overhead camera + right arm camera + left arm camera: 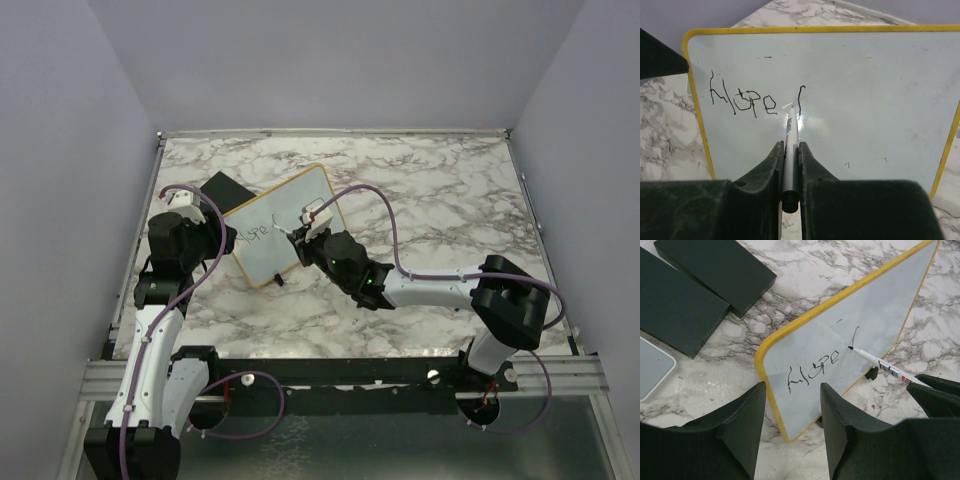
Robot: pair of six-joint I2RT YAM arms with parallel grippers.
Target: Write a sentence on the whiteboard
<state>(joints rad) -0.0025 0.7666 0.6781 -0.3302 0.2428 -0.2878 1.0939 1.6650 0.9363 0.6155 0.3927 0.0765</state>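
Both arms share 1 build: matte black joint housings joined by smooth white tubular links. The left arm (150, 352) carries a thin purple cable (141, 372) along its white link, with a loose curl by the base at 6 o'clock in the top view. The right arm (430, 290) has a second purple cable (372, 189) arching off its wrist housing toward 12 o'clock, and a small green light (368, 284) glows on the black casing. The left gripper (792, 390) has 2 broad, dark green-black fingers (742, 425) with a coarse matte surface. The right gripper (790, 150) has 2 matching fingers with rounded tips.
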